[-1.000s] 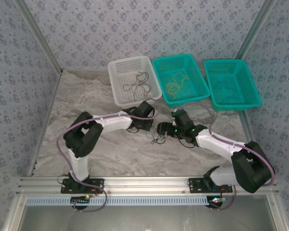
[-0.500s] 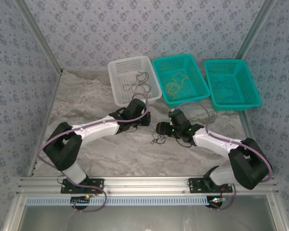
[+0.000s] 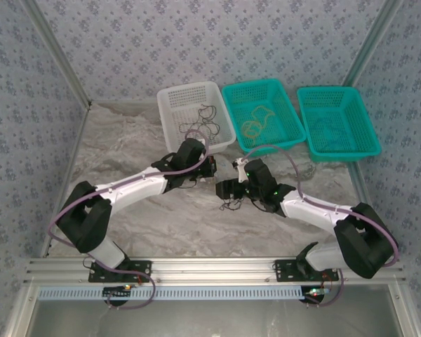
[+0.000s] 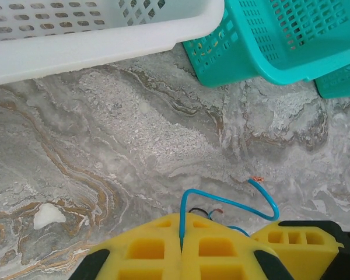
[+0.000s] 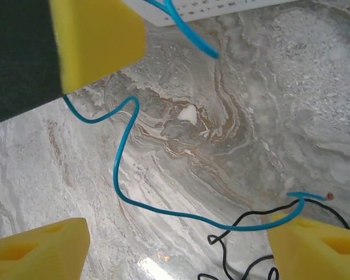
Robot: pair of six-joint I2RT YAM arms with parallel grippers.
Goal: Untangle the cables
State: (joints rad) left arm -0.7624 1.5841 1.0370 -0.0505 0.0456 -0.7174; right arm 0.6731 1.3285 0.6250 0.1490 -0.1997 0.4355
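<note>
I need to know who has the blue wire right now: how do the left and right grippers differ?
The left gripper has its yellow fingers pressed together, while the right gripper has its fingers spread wide apart. The left gripper pinches the blue cable; across the right gripper's open gap that cable only runs loose over the table. Both grippers have yellow fingers and sit close to the same cable.
</note>
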